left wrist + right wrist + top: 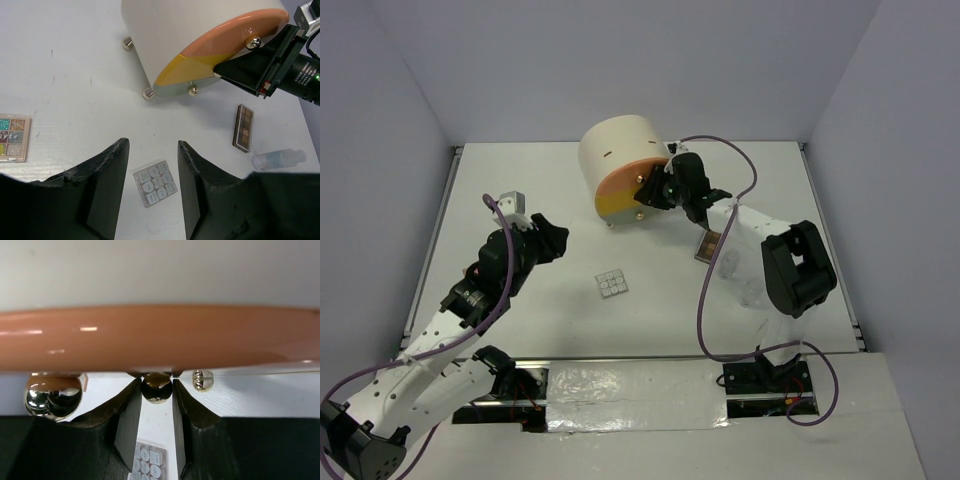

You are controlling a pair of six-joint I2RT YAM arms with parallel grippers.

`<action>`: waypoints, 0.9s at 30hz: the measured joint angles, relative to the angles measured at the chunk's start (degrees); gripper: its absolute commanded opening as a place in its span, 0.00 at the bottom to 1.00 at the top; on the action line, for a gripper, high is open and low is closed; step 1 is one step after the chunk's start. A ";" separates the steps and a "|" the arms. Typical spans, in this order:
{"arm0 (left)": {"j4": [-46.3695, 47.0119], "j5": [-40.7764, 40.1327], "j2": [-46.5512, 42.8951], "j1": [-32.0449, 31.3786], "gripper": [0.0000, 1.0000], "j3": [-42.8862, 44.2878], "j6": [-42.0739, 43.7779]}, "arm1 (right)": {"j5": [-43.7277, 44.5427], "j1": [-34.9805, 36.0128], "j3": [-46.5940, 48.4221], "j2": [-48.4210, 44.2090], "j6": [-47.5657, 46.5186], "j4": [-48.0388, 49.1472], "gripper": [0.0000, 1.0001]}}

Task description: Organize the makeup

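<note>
The square grey-white palette (611, 284) lies flat on the table; in the left wrist view it (155, 183) sits below and between my open fingers. My left gripper (560, 238) (152, 145) is open, empty, and above the table. The long brown palette (706, 246) (243, 126) lies near the right arm, with a clear little bottle (278, 159) beside it. A pinkish glitter card (13, 137) lies at the far left. My right gripper (648, 190) (157, 385) is shut on a gold drawer knob (157, 388) of the cream unit. The sponges are out of view.
The large cream cylindrical unit (620, 155) (165, 40) stands at the back centre on small gold feet, with its orange-yellow drawer front (623, 192) (160, 337) facing the arms. Other gold knobs (53, 396) show beside the gripped one. White walls enclose the table.
</note>
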 measured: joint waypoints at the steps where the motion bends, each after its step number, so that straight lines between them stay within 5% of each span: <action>1: -0.04 -0.04 -0.02 0.00 0.56 0.00 0.00 | 0.04 0.07 0.02 0.00 0.07 0.11 0.32; 4: -0.09 -0.33 -0.22 0.00 0.56 0.00 0.00 | 0.15 0.07 0.02 0.00 0.00 0.09 0.23; 10: -0.11 -0.74 -0.52 0.02 0.63 -0.26 -0.15 | -0.11 -0.13 -2.54 -1.42 -0.57 1.62 0.20; 19: -2.27 -2.34 -0.11 0.42 0.82 -2.49 -2.93 | -2.71 -0.33 -17.03 -15.85 -1.42 0.74 0.25; 27: -4.96 -1.73 3.28 4.22 0.87 -2.19 -2.82 | -3.67 -0.44 -22.88 -22.03 -0.44 -0.44 0.33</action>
